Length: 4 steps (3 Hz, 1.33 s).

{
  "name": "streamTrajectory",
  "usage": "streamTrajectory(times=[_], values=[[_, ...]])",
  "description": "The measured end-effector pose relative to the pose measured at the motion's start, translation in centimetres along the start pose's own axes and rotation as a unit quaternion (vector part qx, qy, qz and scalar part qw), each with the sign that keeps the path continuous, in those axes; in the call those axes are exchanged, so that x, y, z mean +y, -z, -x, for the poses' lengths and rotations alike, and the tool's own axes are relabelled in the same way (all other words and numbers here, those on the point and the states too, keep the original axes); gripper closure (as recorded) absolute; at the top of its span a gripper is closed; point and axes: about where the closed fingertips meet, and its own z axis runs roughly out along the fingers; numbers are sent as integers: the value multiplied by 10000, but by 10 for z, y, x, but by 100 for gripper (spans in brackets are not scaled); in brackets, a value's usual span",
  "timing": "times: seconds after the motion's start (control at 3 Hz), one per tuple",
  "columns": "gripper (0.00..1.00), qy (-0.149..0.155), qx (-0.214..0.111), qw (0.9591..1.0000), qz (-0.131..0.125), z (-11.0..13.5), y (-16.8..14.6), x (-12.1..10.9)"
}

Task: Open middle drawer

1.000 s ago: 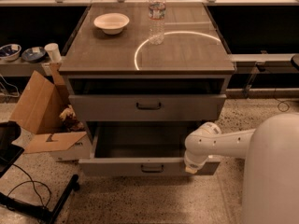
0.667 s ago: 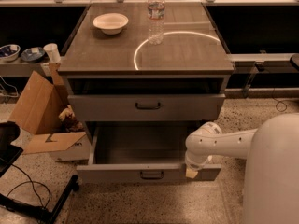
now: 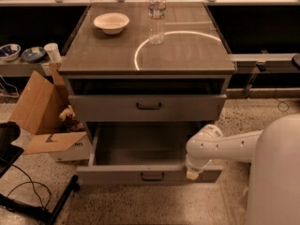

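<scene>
Cabinet top (image 3: 187,60): bowl (image 3: 111,22) back-left, bottle (image 3: 157,15) upright mid-back, bright ring (image 3: 139,50), perhaps glare. Gripper (image 3: 192,174) low at cabinet front-right.

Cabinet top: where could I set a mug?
Bare: right half inside the pale ring, and front left before the white bowl. The clear plastic bottle crowds back centre. The gripper is at the grey middle drawer's front right.

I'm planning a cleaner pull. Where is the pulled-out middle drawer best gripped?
Take the middle drawer by the small loop handle centred on its flat front, coming straight from the front; the horizontal loop seems to offer a bar to close over. The gripper sits right of it, at the front's top edge.
</scene>
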Motion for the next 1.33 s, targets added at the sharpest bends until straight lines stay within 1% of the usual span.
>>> streamTrajectory(times=[0.33,1.0,1.33], values=[[100,0,0,10000,0,0,-1,0],[100,-194,84,9997,-91,-13,5,17],[100,-200,87,9997,-94,-13,3,18]])
